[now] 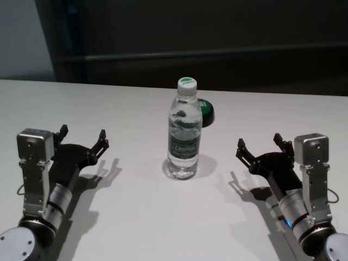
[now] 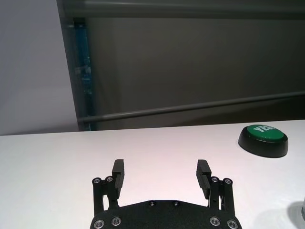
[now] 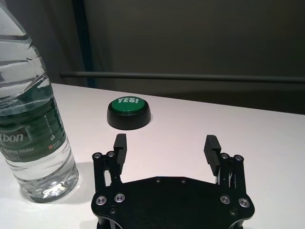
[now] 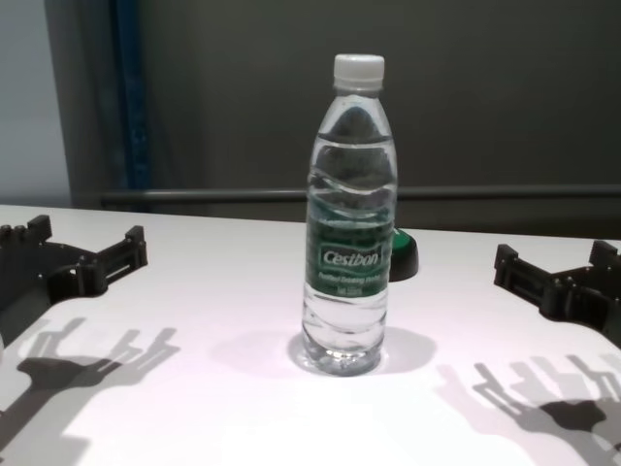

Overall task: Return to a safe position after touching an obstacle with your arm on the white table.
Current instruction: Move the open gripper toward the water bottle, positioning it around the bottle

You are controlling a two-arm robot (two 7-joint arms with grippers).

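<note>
A robot test lab: a bare white worktop, a green "YES!" push button, and dark plain wall panels behind.

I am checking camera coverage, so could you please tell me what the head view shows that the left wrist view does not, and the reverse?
Only the head view shows the whole upright water bottle with its white cap, the right pincer open to the bottle's right, and both forearms. Only the left wrist view shows the whole lettering on the green button. Both show the white table, the open left pincer holding nothing, and the button, which in the head view is partly hidden behind the bottle.
</note>
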